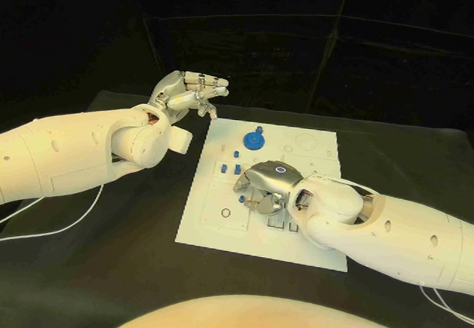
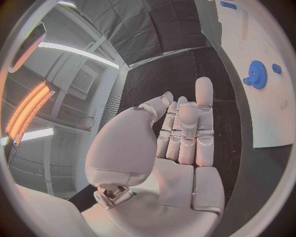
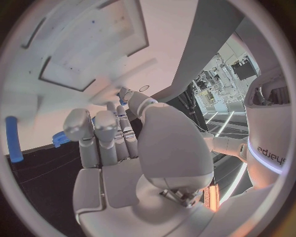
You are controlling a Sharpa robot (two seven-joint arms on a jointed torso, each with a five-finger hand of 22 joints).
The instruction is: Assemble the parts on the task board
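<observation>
While my right hand (image 1: 264, 187) hovers low over the flat white plastic task board (image 1: 314, 147), fingers curled (contents hidden, I cannot tell), I should descend slowly; my left hand (image 1: 187, 92) waits empty beside the board, fingers loosely apart.

The one legible word is "sharpa", in dark lowercase letters on the robot's white body (image 3: 272, 154), seen from the right wrist camera beside a pale glowing ring; it reads upside down in that view. The task board (image 1: 308, 158) carries only faint outlines and marks, none of them readable as letters or numbers.
</observation>
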